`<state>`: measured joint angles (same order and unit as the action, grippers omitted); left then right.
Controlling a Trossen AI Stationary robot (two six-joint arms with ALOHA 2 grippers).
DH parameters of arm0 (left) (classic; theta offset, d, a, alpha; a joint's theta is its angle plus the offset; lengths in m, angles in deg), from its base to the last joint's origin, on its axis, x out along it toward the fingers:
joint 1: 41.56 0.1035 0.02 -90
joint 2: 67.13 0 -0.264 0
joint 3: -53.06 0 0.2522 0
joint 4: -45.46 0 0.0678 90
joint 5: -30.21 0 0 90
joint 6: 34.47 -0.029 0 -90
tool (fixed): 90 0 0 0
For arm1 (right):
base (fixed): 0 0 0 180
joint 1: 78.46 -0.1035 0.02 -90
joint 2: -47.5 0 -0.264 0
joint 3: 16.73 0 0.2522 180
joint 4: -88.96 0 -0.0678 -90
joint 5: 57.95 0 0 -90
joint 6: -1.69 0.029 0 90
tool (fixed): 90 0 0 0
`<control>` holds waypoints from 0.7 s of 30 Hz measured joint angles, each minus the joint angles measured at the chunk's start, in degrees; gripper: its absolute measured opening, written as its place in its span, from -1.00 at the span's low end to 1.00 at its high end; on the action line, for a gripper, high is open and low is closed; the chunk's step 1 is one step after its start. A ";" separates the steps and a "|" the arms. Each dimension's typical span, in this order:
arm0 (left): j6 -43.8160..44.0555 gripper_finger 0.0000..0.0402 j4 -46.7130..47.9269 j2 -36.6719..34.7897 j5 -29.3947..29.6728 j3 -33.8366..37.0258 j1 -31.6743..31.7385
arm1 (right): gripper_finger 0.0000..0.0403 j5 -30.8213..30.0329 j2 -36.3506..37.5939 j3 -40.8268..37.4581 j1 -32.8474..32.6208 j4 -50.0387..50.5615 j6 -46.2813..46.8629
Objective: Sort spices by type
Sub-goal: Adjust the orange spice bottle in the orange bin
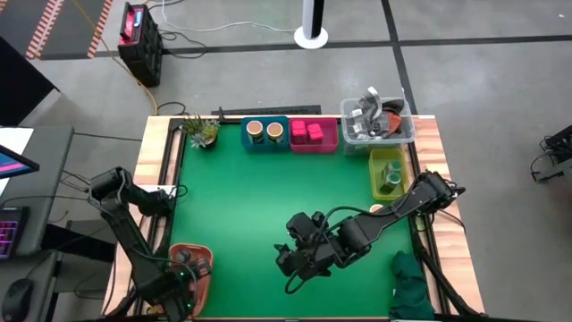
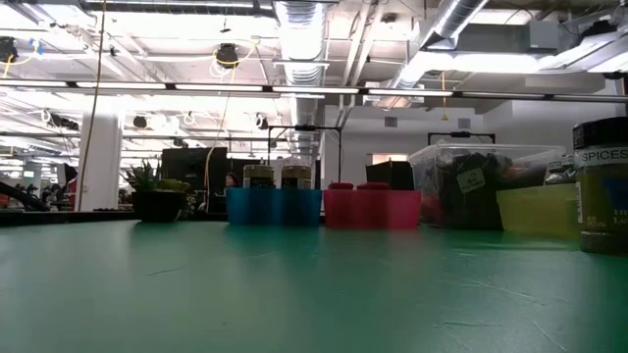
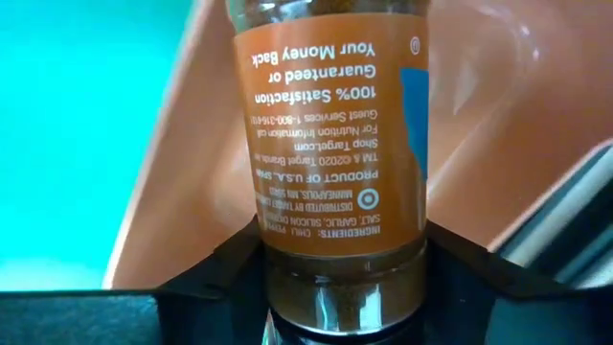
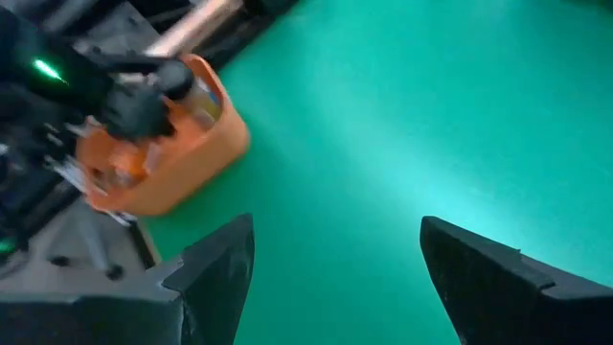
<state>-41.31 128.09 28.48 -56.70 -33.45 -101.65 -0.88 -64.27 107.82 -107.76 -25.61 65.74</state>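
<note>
The middle of the green mat [image 1: 241,206] is left bare, and broad passage is offered there. The far edge is lined by the potted plant [image 1: 202,131], the blue bin [image 1: 265,134], the pink bin [image 1: 313,136] and the clear tub [image 1: 378,122]; the right edge is taken by the yellow-green bin [image 1: 387,173]. The near-left corner is blocked by the orange bin [image 1: 191,266] and the left arm [image 1: 125,219]. The near-centre is crossed by the right arm [image 1: 375,219], with a green cloth [image 1: 411,286] beside it.
</note>
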 joint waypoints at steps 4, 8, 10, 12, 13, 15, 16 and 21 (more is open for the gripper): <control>5.21 0.02 5.42 -0.23 -0.30 -2.34 2.16 | 0.58 3.50 0.18 -5.55 0.17 0.87 0.93; 9.31 0.04 5.64 -3.42 -0.33 -2.42 4.79 | 0.55 9.16 0.09 -13.29 0.44 -8.04 1.60; 11.70 0.04 5.60 -5.52 -0.33 -2.42 6.32 | 0.54 9.40 0.09 -16.39 0.35 -13.20 1.77; 14.48 0.04 5.13 -8.20 -0.34 -2.40 8.32 | 0.53 9.02 0.09 -18.32 -0.01 -16.69 1.95; 15.74 0.05 4.69 -9.61 -0.40 -2.40 9.52 | 0.52 8.75 0.09 -19.13 -0.09 -18.49 1.84; 17.74 0.05 3.89 -12.14 -0.37 -2.40 12.15 | 0.52 8.50 0.11 -20.18 -0.16 -20.95 1.30; 18.45 0.05 3.33 -13.20 -0.39 -2.40 13.85 | 0.52 8.48 0.11 -20.25 -0.18 -21.30 0.50; 21.01 0.05 -0.92 -16.58 -1.76 -2.40 23.92 | 0.52 8.32 0.15 -20.20 1.64 -29.85 -5.81</control>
<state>-20.30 127.17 11.90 -58.46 -35.85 -77.73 7.44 -64.12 87.62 -106.12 -55.46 59.93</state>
